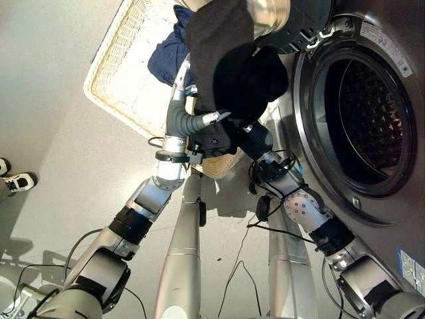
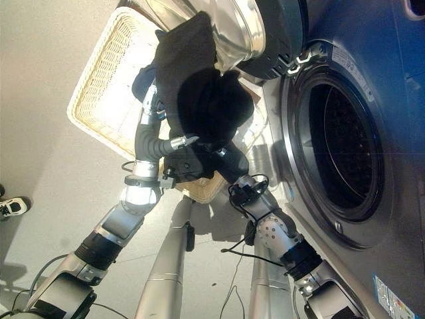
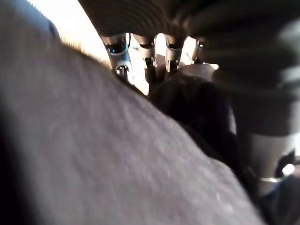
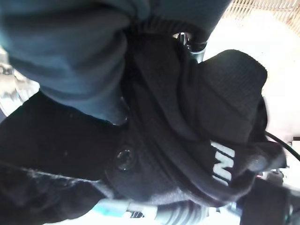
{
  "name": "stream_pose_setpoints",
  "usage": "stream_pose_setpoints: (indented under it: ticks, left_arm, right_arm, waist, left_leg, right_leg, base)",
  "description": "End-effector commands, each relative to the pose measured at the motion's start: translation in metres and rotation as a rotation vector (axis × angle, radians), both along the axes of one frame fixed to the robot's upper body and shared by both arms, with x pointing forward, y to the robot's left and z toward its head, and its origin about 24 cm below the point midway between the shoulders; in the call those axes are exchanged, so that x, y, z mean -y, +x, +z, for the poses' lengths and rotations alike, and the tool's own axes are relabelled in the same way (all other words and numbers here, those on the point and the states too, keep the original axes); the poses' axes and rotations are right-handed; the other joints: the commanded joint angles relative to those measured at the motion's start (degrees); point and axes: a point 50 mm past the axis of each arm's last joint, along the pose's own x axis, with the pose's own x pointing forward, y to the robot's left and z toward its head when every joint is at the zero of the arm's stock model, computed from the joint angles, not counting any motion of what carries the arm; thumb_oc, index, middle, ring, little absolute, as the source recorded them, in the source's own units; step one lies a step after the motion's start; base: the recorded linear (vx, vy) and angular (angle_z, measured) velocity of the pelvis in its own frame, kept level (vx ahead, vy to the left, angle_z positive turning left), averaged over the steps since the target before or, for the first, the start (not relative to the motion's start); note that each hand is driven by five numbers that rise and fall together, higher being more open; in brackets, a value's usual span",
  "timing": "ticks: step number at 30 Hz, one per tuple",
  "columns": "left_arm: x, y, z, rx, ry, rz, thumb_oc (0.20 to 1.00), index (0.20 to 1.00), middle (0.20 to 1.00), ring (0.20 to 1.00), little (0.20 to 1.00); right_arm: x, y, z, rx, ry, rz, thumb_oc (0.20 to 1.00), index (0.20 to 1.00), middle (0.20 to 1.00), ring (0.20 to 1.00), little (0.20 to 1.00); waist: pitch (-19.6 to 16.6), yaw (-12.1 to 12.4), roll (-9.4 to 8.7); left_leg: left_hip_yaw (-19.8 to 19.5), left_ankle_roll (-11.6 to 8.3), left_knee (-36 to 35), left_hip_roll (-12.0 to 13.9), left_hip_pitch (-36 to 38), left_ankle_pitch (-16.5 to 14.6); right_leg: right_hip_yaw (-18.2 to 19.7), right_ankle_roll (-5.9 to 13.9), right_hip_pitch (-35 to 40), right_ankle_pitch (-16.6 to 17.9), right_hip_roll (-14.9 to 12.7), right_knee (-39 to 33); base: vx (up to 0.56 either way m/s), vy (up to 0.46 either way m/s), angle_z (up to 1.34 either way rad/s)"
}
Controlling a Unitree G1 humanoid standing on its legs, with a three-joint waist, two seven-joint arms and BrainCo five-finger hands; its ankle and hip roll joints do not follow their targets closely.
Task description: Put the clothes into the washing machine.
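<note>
- Nearest my head camera I see a black garment point(image 1: 229, 66) bunched and lifted up over the near edge of the wicker laundry basket point(image 1: 123, 73), just beside the washing machine point(image 1: 392, 100).
- My left hand point(image 1: 209, 119) comes in from the lower left and meets the underside of that black bundle; one silver finger pokes out sideways beneath the cloth. In the left wrist view the fingers point(image 3: 119, 58) run straight down towards dark fabric, their tips in view, and this hand is open, not clamped on the cloth.
- My right hand point(image 2: 199, 163) sits just below the bundle, next to the left one, its dark ribbed cover pressed against the garment. Its fingers are lost in the cloth, and the right wrist view gives me black fabric point(image 4: 187, 122) with a white printed mark draped across the hand, so I cannot tell its state.
- A dark blue garment point(image 1: 169, 53) lies inside the basket, behind the black one.
- The washer's door point(image 1: 285, 20) is swung open above the basket, and the drum opening point(image 1: 362, 113) is dark, with its perforated wall visible.
- The basket stands on a pale grey floor point(image 1: 46, 100).
</note>
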Motion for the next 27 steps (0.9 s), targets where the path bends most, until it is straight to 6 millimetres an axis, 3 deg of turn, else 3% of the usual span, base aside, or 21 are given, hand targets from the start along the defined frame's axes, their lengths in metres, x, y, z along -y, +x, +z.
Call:
stream_pose_setpoints:
  ticks: [1, 13, 27]
  left_arm:
    - [-0.003, -0.005, 0.012, 0.102, 0.046, 0.062, 1.0, 1.0, 1.0, 1.0, 1.0]
    - [-0.024, 0.004, 0.006, 0.054, -0.046, 0.176, 1.0, 1.0, 1.0, 1.0, 1.0]
    - [-0.058, 0.02, -0.014, -0.051, -0.194, 0.346, 1.0, 1.0, 1.0, 1.0, 1.0]
  right_arm:
    - [-0.009, -0.02, 0.046, 0.222, 0.175, 0.072, 0.2, 0.2, 0.2, 0.2, 0.2]
    - [0.016, -0.019, 0.061, 0.339, 0.283, -0.009, 0.2, 0.2, 0.2, 0.2, 0.2]
    - [0.052, 0.0, 0.046, 0.244, 0.324, -0.175, 0.2, 0.2, 0.2, 0.2, 0.2]
  waist:
    - [-1.2, 0.2, 1.03]
    - [-1.2, 0.2, 1.34]
    - [-1.2, -0.7, 1.26]
  left_leg:
    - [0.7, 2.17, 6.1, -4.4, -0.3, -5.8]
    - [1.3, 1.95, 5.8, -3.9, -0.2, -5.7]
    - [2.2, 1.41, 5.6, -3.2, -0.4, -5.7]
  right_leg:
    - [-2.5, 7.22, 4.2, 13.4, 1.4, -16.5]
    - [-2.5, 7.37, 4.1, 13.1, 1.4, -16.1]
    - [-2.0, 7.45, 3.8, 12.9, 1.8, -16.0]
  base:
    - [0.0, 0.0, 0.0]
    - [0.0, 0.0, 0.0]
    - [0.0, 0.003, 0.0]
